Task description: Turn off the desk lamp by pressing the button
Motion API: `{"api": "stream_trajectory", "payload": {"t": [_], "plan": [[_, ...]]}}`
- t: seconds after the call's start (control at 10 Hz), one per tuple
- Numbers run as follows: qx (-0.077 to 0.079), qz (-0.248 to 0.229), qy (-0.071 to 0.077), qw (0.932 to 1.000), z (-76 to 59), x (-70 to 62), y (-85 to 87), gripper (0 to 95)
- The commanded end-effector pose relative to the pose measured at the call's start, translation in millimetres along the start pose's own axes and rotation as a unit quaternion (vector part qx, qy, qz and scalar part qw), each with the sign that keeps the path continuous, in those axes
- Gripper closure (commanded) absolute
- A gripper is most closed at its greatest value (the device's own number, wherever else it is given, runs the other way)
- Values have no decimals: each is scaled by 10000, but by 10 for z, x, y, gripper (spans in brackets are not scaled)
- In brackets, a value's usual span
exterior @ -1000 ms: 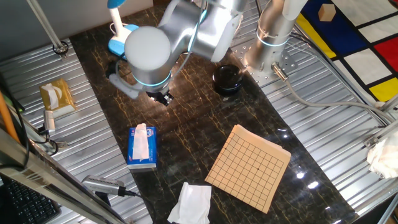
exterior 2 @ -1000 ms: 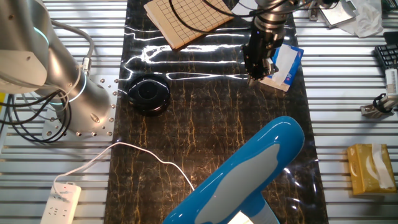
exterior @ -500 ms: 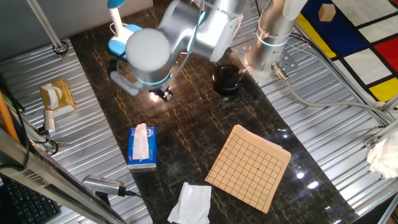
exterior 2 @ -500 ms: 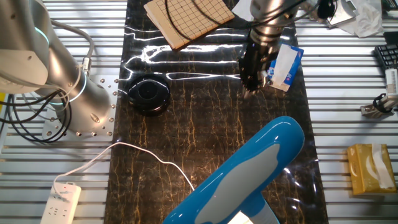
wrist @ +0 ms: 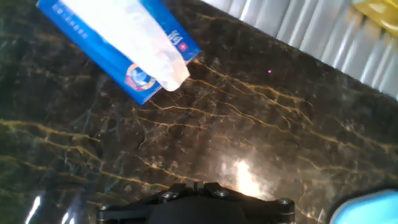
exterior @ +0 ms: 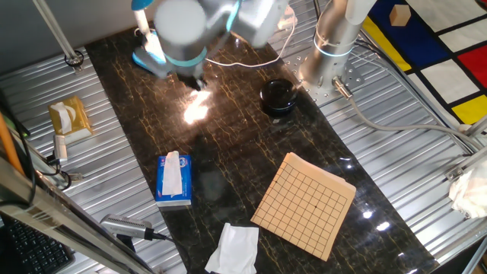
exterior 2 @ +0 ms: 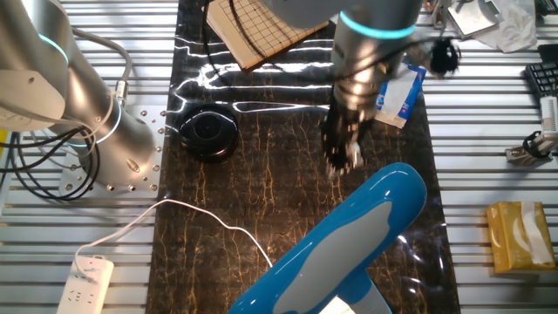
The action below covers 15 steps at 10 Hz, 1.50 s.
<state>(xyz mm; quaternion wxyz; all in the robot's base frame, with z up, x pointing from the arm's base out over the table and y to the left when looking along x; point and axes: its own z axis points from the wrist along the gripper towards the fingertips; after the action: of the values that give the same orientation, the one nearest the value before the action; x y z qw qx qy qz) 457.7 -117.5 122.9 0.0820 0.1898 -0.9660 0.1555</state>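
Observation:
The desk lamp's light-blue base (exterior: 144, 57) stands at the table's far left corner, largely hidden behind my arm. In the other fixed view its blue and grey head (exterior 2: 349, 244) fills the foreground. A corner of its blue base shows at the bottom right of the hand view (wrist: 372, 209). The lamp is lit and throws a bright patch on the dark marble (exterior: 195, 111). My gripper (exterior: 196, 80) hangs above the table just right of the base, clear of it, and also shows in the other fixed view (exterior 2: 343, 159). In the hand view its fingertips (wrist: 199, 185) sit together, holding nothing.
A black round pot (exterior: 278, 97) stands right of the gripper. A blue-and-white tissue pack (exterior: 173, 180) lies toward the front, with a wooden grid board (exterior: 304, 204) and a white cloth (exterior: 234, 247) nearer. The lamp's thin white cable (exterior 2: 209, 222) runs to a power strip (exterior 2: 83, 283).
My gripper has moved away from the tissue pack toward the lamp at the far corner. The lamp's bright patch on the table is now uncovered.

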Motion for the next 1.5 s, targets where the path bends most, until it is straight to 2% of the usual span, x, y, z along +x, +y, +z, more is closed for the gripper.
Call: {"api": "stream_trajectory", "payload": {"t": [0.1,0.4,0.6,0.9,1.0,1.1,1.2,1.3,1.4,1.5], "plan": [[72,34,73,9999,-14,17,-59,950],[189,8,21,9998,0,55,1,950],[210,-113,-35,9997,8,87,46,950],[297,-127,6,9995,15,73,53,950],[386,-149,45,9991,15,73,53,950],[600,-279,125,9977,15,73,53,950],[859,-452,140,9952,15,73,53,950],[1167,-782,16,9901,15,73,53,950],[1333,-961,1,9864,15,73,53,950],[1411,-1115,59,9837,15,73,53,950]]}}
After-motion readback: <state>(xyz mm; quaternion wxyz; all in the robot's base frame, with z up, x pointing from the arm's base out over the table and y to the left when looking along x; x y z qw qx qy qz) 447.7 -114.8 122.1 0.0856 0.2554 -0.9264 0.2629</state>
